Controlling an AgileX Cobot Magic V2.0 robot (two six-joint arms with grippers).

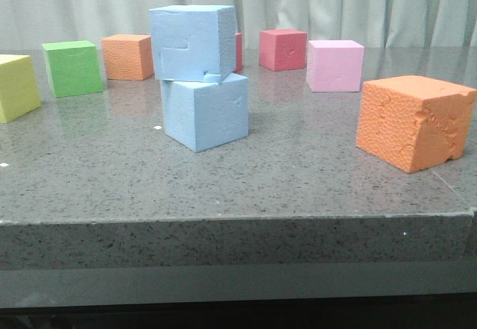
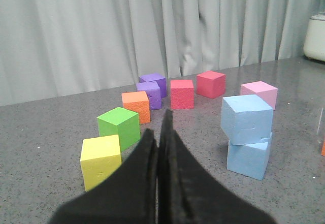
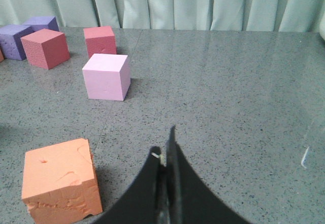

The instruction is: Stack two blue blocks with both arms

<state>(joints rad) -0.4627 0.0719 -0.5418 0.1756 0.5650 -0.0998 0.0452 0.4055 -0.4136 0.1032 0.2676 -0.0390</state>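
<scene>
While stacked, upper blue block (image 1: 192, 42) hides red cube (image 1: 238, 51) — lower blue block (image 1: 205, 111) skewed.

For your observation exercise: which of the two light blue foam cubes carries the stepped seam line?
The upper light blue foam cube, sitting skewed atop the plain lower light blue foam cube.

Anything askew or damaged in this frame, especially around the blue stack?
The upper blue block sits twisted and shifted on the lower blue block, overhanging toward the robot's left. It also shows a stepped seam and a chipped bottom corner. The near orange cube has a rough, crumbled face. Both grippers are shut and clear of the stack.
</scene>
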